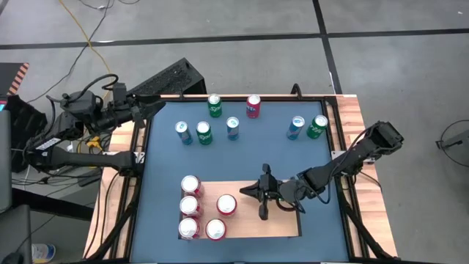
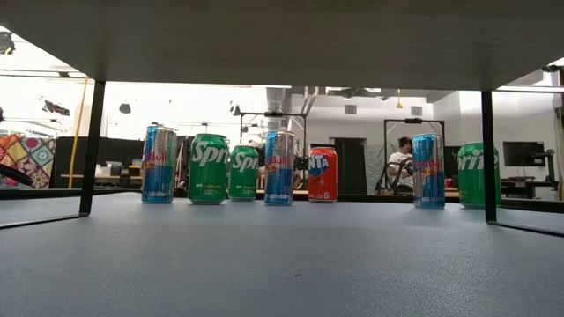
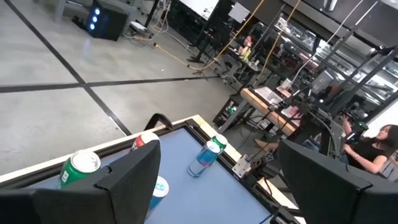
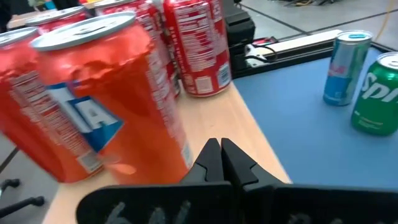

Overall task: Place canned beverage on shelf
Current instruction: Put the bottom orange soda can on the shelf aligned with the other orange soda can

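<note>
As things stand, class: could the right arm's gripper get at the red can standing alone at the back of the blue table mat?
Probably yes. The right gripper is shut and empty over the pale wooden shelf. Bare blue mat lies between it and the red can, with the green and blue cans off to either side.

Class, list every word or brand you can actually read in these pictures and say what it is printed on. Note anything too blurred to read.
"Spri" on the large green can.
"Spri" on the smaller green can.
"NTA" on the red can.
"rite" on the green can at the right post.
"TA" on the near red can.
"Spr" on the green can.
"Red Bull" on the blue cans.
Small print on the red can behind: unreadable.
</note>
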